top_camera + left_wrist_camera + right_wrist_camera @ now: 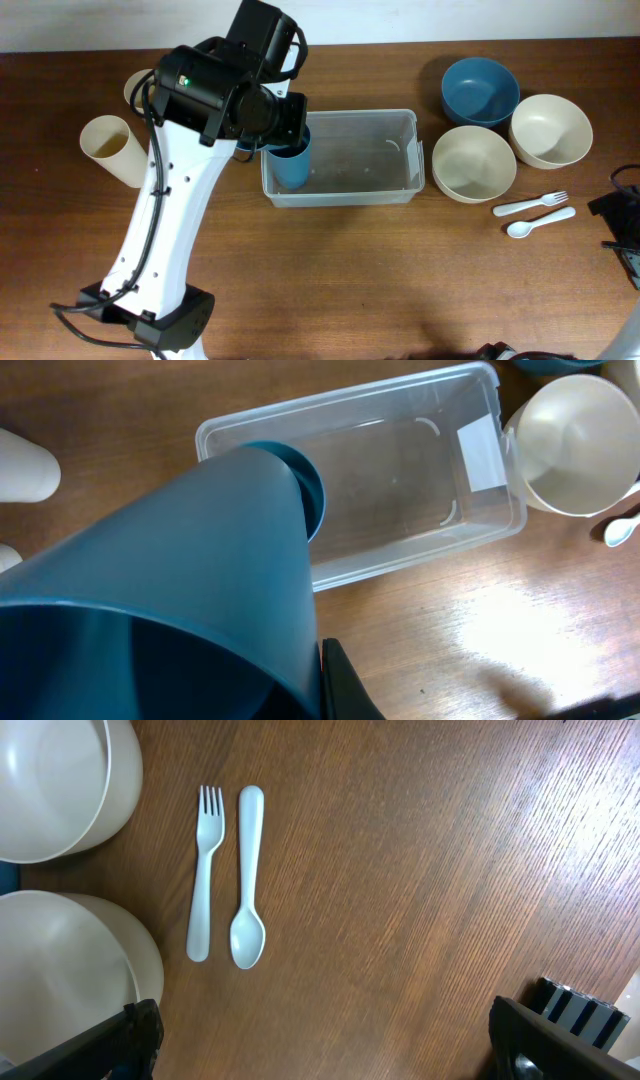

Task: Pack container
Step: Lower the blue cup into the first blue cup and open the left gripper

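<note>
Wooden table (400,280); left gripper (280,135) pinches blue cup (292,165) at container (345,197); only right wrist view shows right gripper (340,1040) spread.

Robot lab bench (wooden table (350,270)) with a mounted white arm (165,210).

The container (360,196) is clear plastic, blue cup (292,166) matt, table (350,285) grained wood.

We're on the left arm (165,230) now: one long white link, black cables (152,210) strung along it, a black base (165,318), chunky black joint housings (215,90) and a small green light (184,80) glowing. Over on the right gripper (330,1035), we see black fingers (115,1045), one of them ribbed.
</note>
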`<state>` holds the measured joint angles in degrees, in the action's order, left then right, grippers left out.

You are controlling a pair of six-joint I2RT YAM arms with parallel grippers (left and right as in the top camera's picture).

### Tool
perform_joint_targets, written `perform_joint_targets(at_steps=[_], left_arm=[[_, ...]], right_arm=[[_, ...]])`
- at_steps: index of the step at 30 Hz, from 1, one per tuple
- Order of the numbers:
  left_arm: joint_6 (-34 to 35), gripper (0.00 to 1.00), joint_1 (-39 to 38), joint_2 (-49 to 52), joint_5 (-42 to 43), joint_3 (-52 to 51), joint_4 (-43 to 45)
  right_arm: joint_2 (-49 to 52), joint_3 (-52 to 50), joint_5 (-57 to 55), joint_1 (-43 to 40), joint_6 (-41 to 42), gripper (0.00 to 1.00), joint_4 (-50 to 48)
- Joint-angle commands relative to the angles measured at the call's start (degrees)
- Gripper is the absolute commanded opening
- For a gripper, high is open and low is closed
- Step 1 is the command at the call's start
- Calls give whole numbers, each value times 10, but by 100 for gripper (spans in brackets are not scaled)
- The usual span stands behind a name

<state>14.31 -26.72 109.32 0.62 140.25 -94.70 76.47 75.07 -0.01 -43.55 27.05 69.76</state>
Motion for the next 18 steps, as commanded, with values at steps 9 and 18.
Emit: perform_joint_targets(at_steps=[9,18], left_arm=[[-10,2,-2,33,-8,0,6],[-10,11,-2,33,-8,0,6]], right_arm=[[1,-2,-7,-3,5,99,-2],[1,-2,-7,-3,5,99,-2]])
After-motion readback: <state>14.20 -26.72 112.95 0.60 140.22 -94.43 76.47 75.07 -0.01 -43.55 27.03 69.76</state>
